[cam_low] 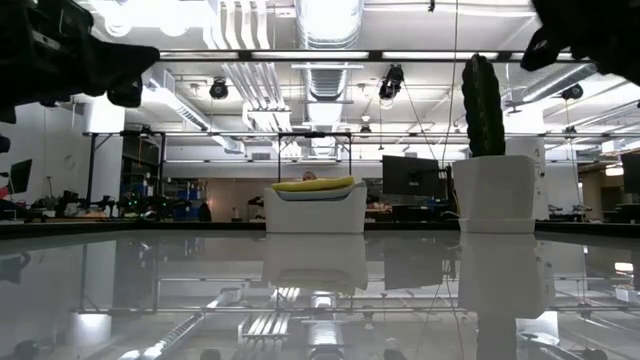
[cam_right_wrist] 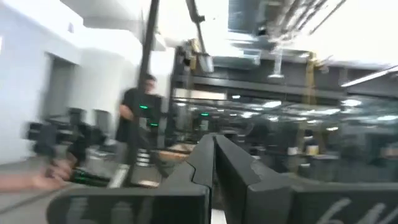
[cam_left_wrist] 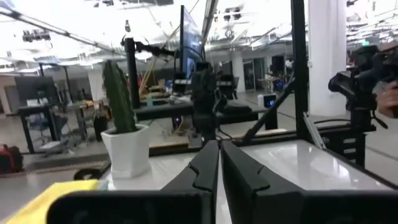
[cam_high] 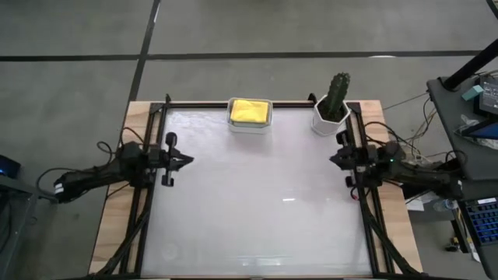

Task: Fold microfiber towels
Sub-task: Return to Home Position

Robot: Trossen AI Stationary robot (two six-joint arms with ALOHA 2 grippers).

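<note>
A yellow microfiber towel (cam_high: 249, 110) lies folded in a white tub (cam_high: 249, 126) at the middle of the table's far edge. In the low view the towel (cam_low: 313, 184) bulges above the tub's rim, and a corner of it (cam_left_wrist: 43, 198) shows in the left wrist view. My left gripper (cam_high: 189, 161) hangs shut at the table's left edge, pointing toward the middle, with nothing in it. My right gripper (cam_high: 332, 159) hangs shut at the right edge, facing it, also with nothing in it. In each wrist view the two fingers lie together (cam_left_wrist: 219, 152) (cam_right_wrist: 213, 149).
A cactus in a white pot (cam_high: 332, 105) stands at the far right corner, close to my right arm. Black frame rails (cam_high: 149, 202) run along the table's left and right sides. The glossy white tabletop (cam_high: 257, 202) lies bare between the arms.
</note>
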